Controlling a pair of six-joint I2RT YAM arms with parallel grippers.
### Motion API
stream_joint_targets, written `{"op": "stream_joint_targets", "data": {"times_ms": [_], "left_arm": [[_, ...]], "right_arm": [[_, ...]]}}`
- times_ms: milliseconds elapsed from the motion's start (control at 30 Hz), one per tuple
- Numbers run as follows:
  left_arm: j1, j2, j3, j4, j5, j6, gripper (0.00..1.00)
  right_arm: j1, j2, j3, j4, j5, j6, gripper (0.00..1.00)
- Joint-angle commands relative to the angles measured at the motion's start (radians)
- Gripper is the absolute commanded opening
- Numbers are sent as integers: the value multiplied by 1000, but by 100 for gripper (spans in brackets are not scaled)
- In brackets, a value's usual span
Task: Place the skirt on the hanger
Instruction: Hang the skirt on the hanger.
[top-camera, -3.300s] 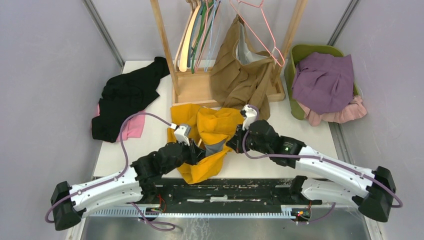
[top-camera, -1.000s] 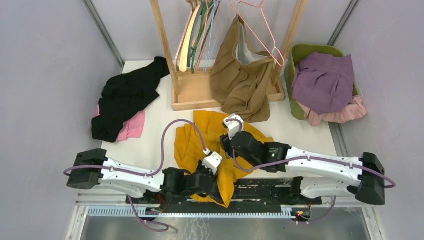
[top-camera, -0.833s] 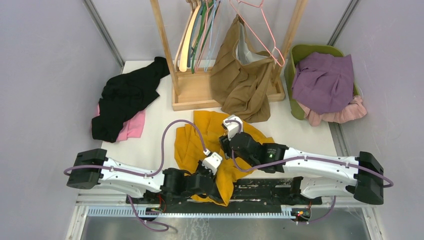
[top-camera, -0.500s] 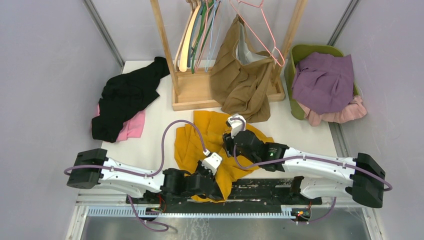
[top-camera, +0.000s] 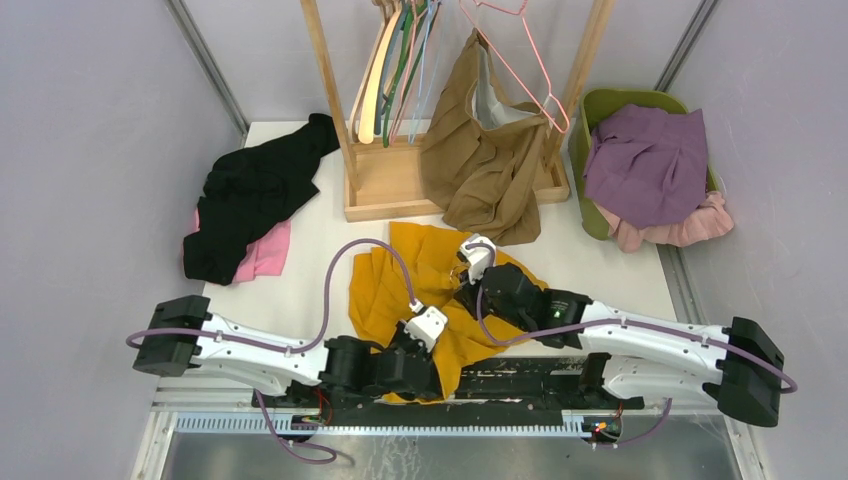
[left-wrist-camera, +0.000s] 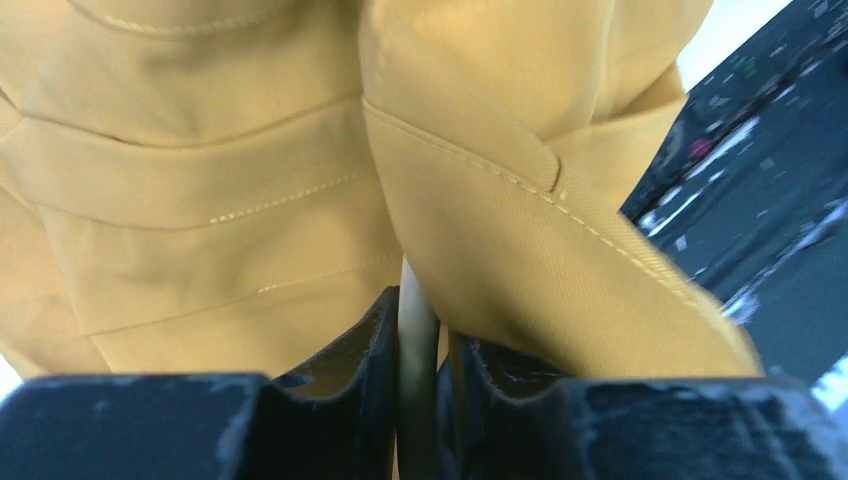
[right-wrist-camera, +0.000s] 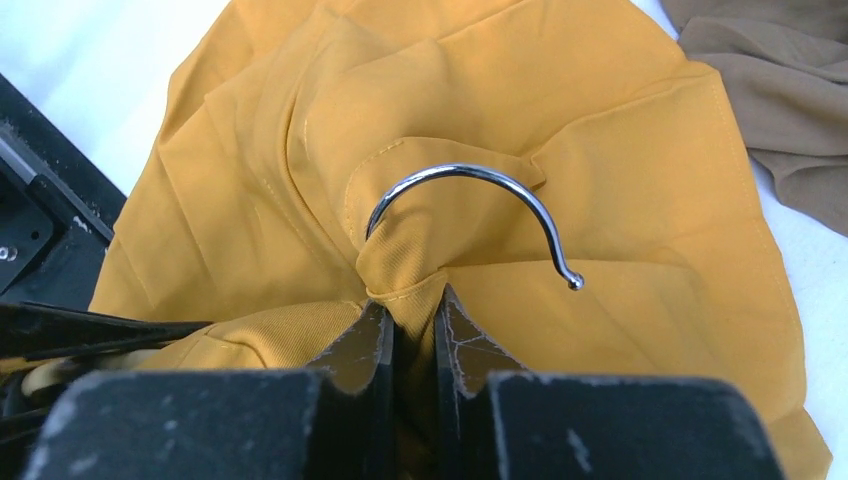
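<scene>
Cloth fills both wrist views. Low in the left wrist frame, the left gripper (left-wrist-camera: 420, 305) has its jaws drawn nearly together on a pale strip. This is probably an arm of the hanger (left-wrist-camera: 416, 345), though folds hide most of it. The right gripper (right-wrist-camera: 412, 310) is pinched on a bunch of the mustard skirt (right-wrist-camera: 620, 140) directly under the chrome hook (right-wrist-camera: 460, 168), which pokes up through the cloth at frame centre. From above, the skirt lies at lower centre of the table (top-camera: 300, 290), its bottom fold spilling over the near edge onto the black rail (top-camera: 520, 375).

The hanger seems to be only partly inside, so the dressing step isn't done yet. Next comes working the rest of it in and settling the waistband evenly, then lifting by the hook without dragging cloth off.

Bare table shows left and right of the skirt. Farther up, the wooden rack (top-camera: 395, 185) and hanging brown garment (top-camera: 485, 160) crowd the centre, the brown hem just beside the skirt. A black garment (top-camera: 255, 185) sits upper left and a green basket (top-camera: 578, 150) upper right.
</scene>
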Motion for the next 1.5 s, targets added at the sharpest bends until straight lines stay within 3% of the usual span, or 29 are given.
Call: {"op": "stream_joint_targets", "data": {"times_ms": [0, 133, 267, 433, 567, 800, 1000, 1267, 1467], "left_arm": [[-11, -71, 104, -11, -43, -45, 35], [-11, -97, 150, -48, -42, -50, 41], [-9, -71, 256, -215, -45, -118, 44], [-10, -38, 380, -534, 7, -369, 44], [-10, -87, 338, -682, 100, -618, 44], [-10, -291, 205, -664, 186, -760, 45], [-10, -308, 200, -653, 268, -768, 61], [-9, -257, 177, -654, 356, -766, 60], [-11, -249, 157, -652, 369, -775, 52]], "right_arm": [[-2, -53, -25, 8, -18, 17, 1], [-2, -71, -36, 6, -4, 18, 1], [-2, -83, -41, 9, 6, 20, 1], [-2, -102, -36, -6, 12, 15, 1], [-1, -124, -29, -21, 12, 11, 1], [-1, -130, -29, -27, 10, 7, 1], [-1, -143, -33, -32, 16, 6, 1], [0, -142, -41, -25, 19, 11, 1], [-1, -144, -43, -20, 16, 12, 1]]}}
